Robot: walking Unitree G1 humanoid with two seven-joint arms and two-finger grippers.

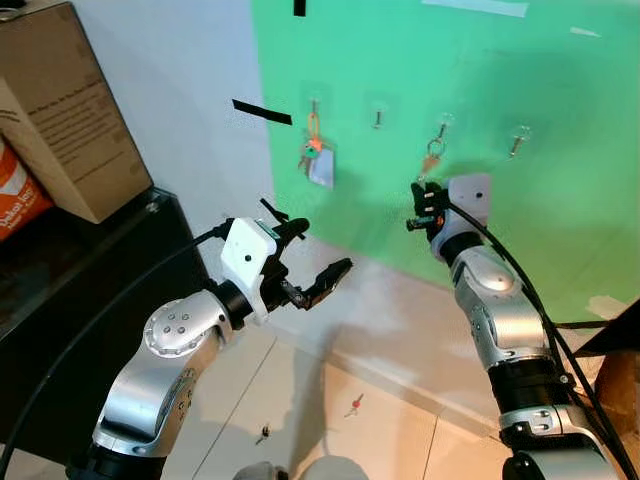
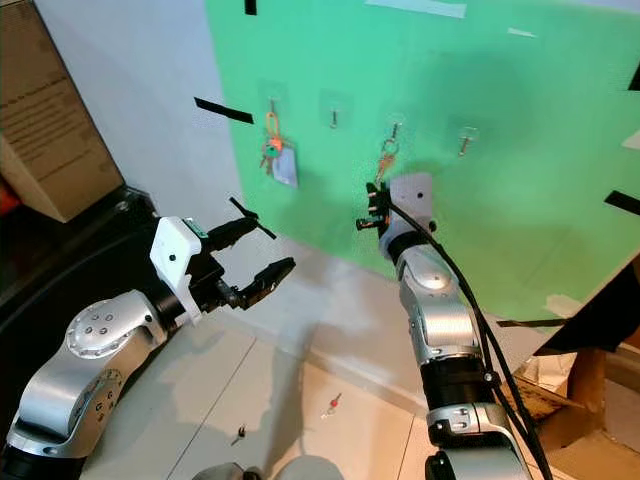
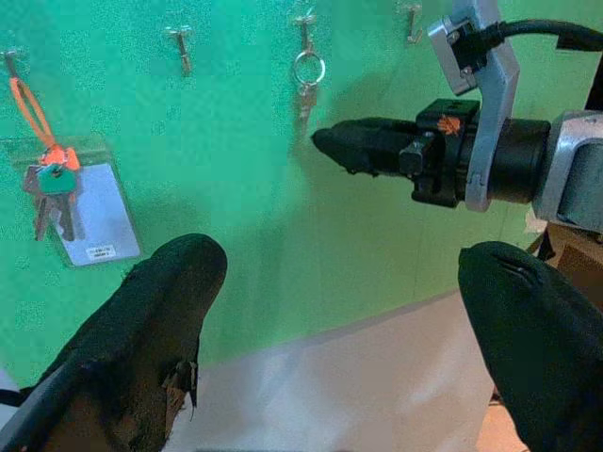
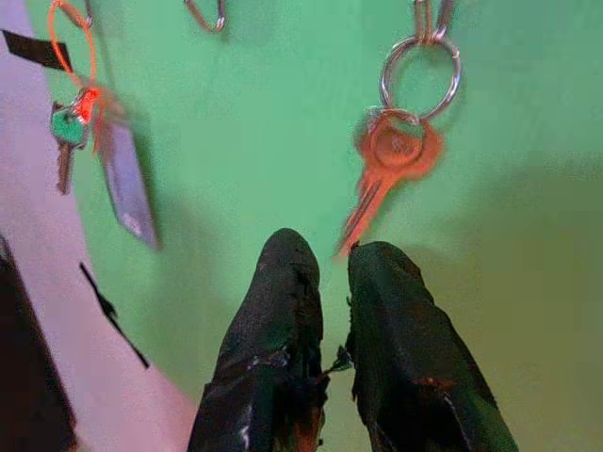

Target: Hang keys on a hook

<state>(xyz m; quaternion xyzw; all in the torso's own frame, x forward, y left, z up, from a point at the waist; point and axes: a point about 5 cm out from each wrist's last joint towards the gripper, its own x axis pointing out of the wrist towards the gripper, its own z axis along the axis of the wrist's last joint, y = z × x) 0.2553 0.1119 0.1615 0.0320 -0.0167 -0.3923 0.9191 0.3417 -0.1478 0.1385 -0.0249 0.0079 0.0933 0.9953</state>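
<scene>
Fingers of my right gripper are nearly together, with only a thin gap between them, and they hold nothing. Just beyond their tips hangs the orange key on its ring, and the ring sits on a hook of the green board. The key looks a little blurred, so I judge it may be swinging. Its blade tip is just above my two fingertips, very near, but whether it touches them I cannot tell.

Fingers of my left gripper are wide apart and empty, held in the air well apart from the board, pointing toward it. Far to the side of my right fingers, on another hook, hangs a second bunch of keys with an orange loop and a clear card.

To my judgement the hanging step is done for this key and I am at the release. The next move calls for pulling my right fingers straight back from the board, without catching the blade or lifting the ring off the hook. On the floor below, two small keys lie; they may be the next things to pick up.
</scene>
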